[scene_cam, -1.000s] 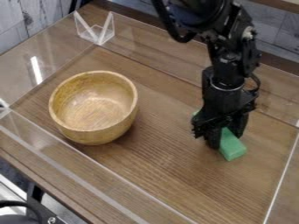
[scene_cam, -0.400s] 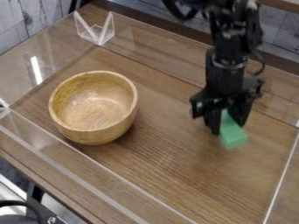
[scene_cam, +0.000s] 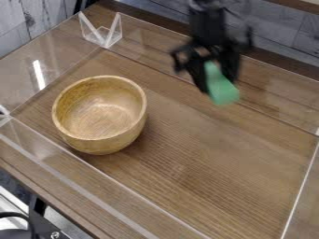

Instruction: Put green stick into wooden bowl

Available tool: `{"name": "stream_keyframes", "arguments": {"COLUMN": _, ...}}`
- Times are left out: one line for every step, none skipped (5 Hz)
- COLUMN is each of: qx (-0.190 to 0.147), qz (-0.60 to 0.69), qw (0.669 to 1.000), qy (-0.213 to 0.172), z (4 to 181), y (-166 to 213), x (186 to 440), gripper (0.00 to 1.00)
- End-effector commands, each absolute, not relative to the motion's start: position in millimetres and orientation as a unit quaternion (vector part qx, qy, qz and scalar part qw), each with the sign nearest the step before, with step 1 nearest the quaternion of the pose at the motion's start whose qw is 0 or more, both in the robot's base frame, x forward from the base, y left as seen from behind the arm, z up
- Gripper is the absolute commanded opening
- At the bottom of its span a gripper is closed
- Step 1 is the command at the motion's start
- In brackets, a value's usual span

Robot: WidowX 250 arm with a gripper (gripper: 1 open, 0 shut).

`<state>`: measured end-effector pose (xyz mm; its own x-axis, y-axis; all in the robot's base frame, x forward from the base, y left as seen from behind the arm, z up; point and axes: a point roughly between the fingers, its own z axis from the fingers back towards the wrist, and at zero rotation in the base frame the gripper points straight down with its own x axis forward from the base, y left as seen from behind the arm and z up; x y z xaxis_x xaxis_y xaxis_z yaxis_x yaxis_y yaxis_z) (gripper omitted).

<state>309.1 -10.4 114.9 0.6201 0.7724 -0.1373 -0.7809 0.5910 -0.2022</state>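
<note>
Wood-grain desk [scene_cam: 187,177], fenced by a low clear acrylic wall [scene_cam: 149,217] along the near and right edges. Wooden bowl [scene_cam: 100,113] sitting upright at left-centre of the desk, empty, nothing inside but grain. Small clear folded stand [scene_cam: 100,31] at the far left corner, well apart from everything else. Dark arm coming down from the top edge, blurred. Claw [scene_cam: 212,70] pointing mostly down, clenched on the green stick [scene_cam: 222,86], which hangs tilted below the fingers, clear of the desk, up and to the right of the bowl and not yet over its rim. Progress estimate: pick done, lift done, carry underway; remaining: travel left over the bowl opening, lower, release. Roughly halfway. Bowl much wider than the stick, so drop target looks forgiving; main risk judged to be the tilted stick slipping or landing on the thick rim. Hard to read: motion blur smearing the claw and stick, so exact finger contact and how much of the stick sits inside the grip unclear. Upper arm cut off by the top of the frame. Bowl's far outer wall and underside hidden. Height of the stick above the desk not judgeable from this single view.
</note>
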Motion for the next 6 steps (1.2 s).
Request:
{"name": "stream_keyframes", "arguments": {"qx": -0.138, "qz": 0.430, "qw": 0.892, "qy": -0.024, "z": 148.8, "y": 30, "x": 309, "gripper": 0.00}}
{"name": "stream_keyframes", "arguments": {"qx": -0.134, "qz": 0.429, "qw": 0.893, "qy": -0.028, "z": 147.5, "y": 65, "x": 300, "gripper": 0.00}}
{"name": "stream_keyframes", "arguments": {"qx": -0.126, "qz": 0.420, "qw": 0.898, "qy": -0.031, "z": 141.1, "y": 94, "x": 287, "gripper": 0.00}}
{"name": "stream_keyframes", "arguments": {"qx": -0.112, "qz": 0.407, "qw": 0.906, "qy": -0.037, "z": 127.2, "y": 116, "x": 273, "gripper": 0.00}}
{"name": "stream_keyframes", "arguments": {"qx": -0.111, "qz": 0.383, "qw": 0.917, "qy": -0.029, "z": 126.2, "y": 85, "x": 278, "gripper": 0.00}}
{"name": "stream_keyframes", "arguments": {"qx": -0.112, "qz": 0.361, "qw": 0.925, "qy": -0.027, "z": 122.4, "y": 52, "x": 280, "gripper": 0.00}}
